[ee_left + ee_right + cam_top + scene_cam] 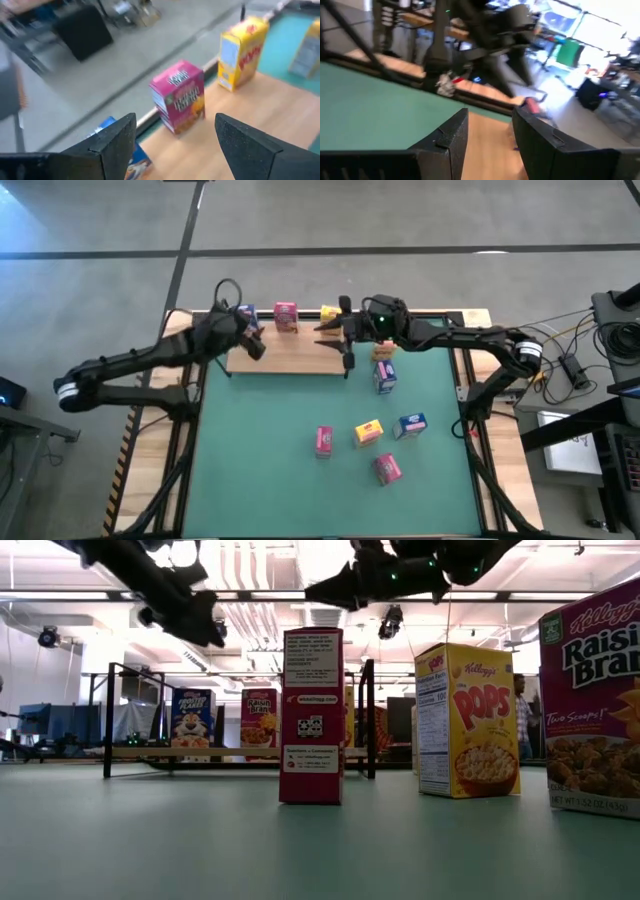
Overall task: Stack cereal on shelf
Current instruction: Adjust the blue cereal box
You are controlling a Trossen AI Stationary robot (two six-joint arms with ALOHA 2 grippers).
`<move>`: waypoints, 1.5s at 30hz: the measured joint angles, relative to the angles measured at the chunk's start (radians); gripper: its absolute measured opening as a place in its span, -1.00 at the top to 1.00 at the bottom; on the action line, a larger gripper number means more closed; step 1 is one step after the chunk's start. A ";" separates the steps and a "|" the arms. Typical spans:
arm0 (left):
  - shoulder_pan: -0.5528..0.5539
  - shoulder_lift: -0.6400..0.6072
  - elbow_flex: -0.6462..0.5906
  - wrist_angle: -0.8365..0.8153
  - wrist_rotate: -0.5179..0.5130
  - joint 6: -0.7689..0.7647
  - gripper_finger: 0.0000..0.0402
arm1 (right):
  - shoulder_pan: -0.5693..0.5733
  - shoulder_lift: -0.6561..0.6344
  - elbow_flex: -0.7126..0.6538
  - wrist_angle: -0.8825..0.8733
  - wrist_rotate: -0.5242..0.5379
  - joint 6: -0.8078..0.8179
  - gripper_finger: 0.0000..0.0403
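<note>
The shelf [290, 360], a light-wood panel with black posts, lies at the table's far side. Three cereal boxes stand on it in a row: blue [247, 315], pink [286, 317] and yellow [330, 314]. My left gripper [255, 345] hovers open over the shelf's left part; in its wrist view the pink box [180, 97] shows beyond its fingers. My right gripper [322, 330] hangs over the shelf's right end, pointing level toward the left, open with nothing between its fingers [447, 140]. Several more boxes stand or lie on the green mat [260, 470].
On the mat are a yellow box [384, 350] and a blue one [386, 376] near the shelf's right end, then a pink [323, 440], yellow [368, 433], blue [411, 425] and pink box [388, 469] nearer the front. The mat's left half is bare.
</note>
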 joint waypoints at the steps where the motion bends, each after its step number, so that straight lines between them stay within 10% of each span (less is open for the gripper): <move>1: 0.029 0.021 0.019 -0.032 0.032 0.011 -0.27 | 0.000 0.000 -0.013 0.004 -0.016 -0.004 0.28; 22: 0.154 0.312 0.206 -0.484 0.141 0.051 -0.27 | -0.016 -0.133 -0.169 0.011 -0.013 0.032 0.32; 45: 0.191 0.539 0.206 -0.545 0.085 0.062 -0.04 | -0.016 -0.170 -0.196 0.007 -0.013 0.044 0.32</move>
